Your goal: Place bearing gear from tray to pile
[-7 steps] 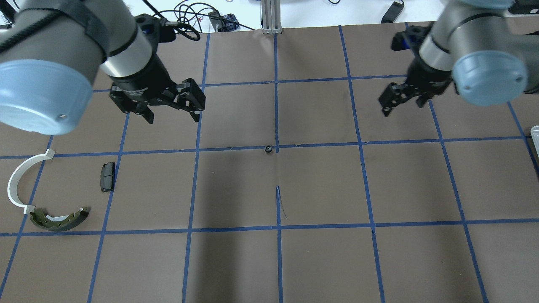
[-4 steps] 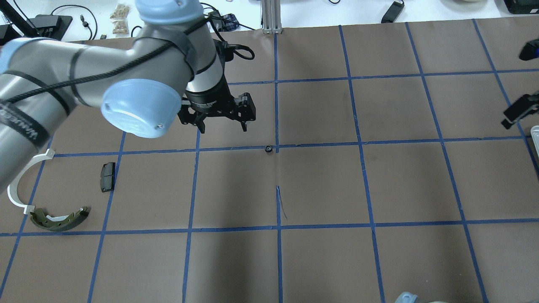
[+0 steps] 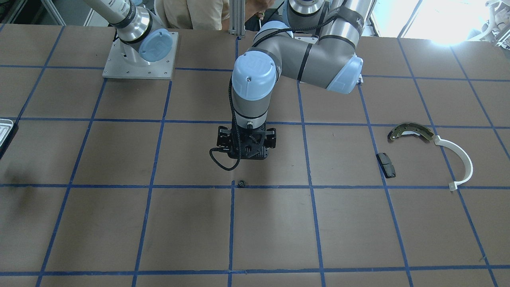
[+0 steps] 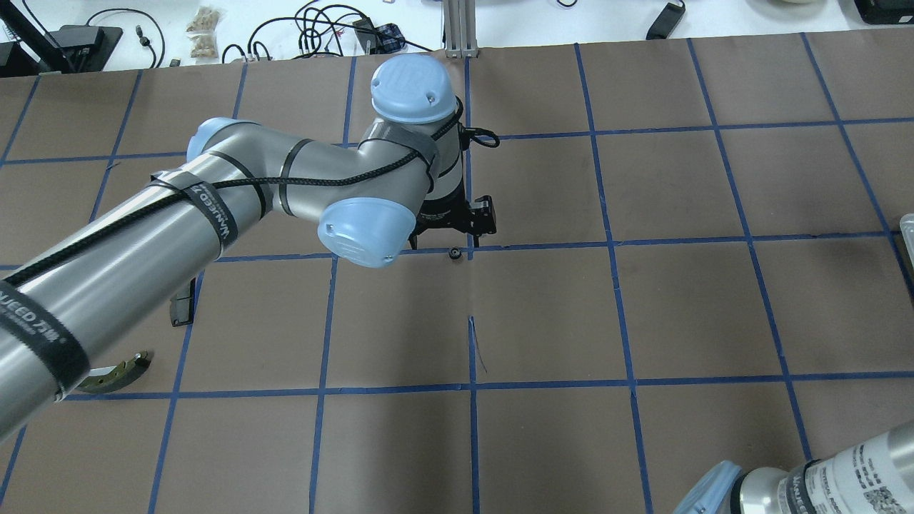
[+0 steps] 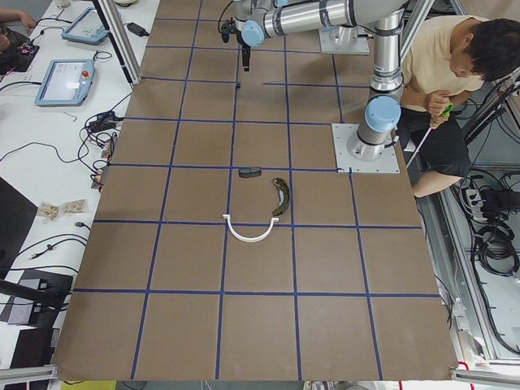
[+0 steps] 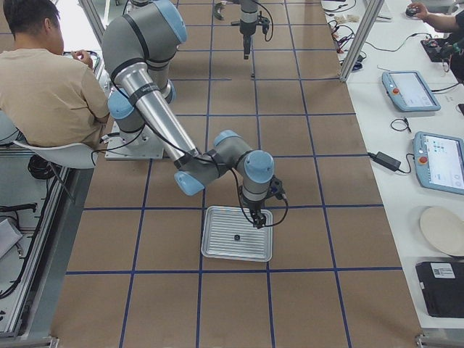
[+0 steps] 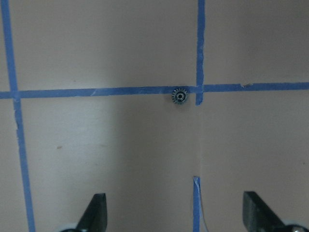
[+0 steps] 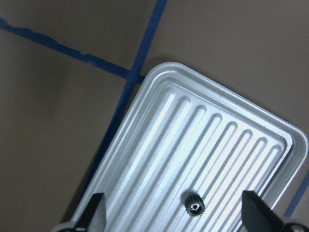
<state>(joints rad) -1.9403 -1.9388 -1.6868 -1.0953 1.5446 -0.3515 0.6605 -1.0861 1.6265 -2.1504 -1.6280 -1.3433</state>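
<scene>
gear [image 8: 194, 208] in tray [image 8: 159, 125] | second gear [image 7: 180, 96] on table [image 7: 96, 154], at tape crossing [image 7: 200, 89] | pile [image 3: 386, 164] well apart

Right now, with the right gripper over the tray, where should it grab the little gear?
Grip the small gear across its toothed rim, straight down from above. It lies flat on the ridged tray, bore up, so only the rim offers opposing sides. The open right gripper looks slightly off-centre from it.

Small gear [image 7: 180, 96] is lying on bench [image 7: 106, 43] right at a blue tape [image 7: 96, 92] crossing, w/ left claw [image 7: 175, 213] hovering, fingers spread wide.
</scene>
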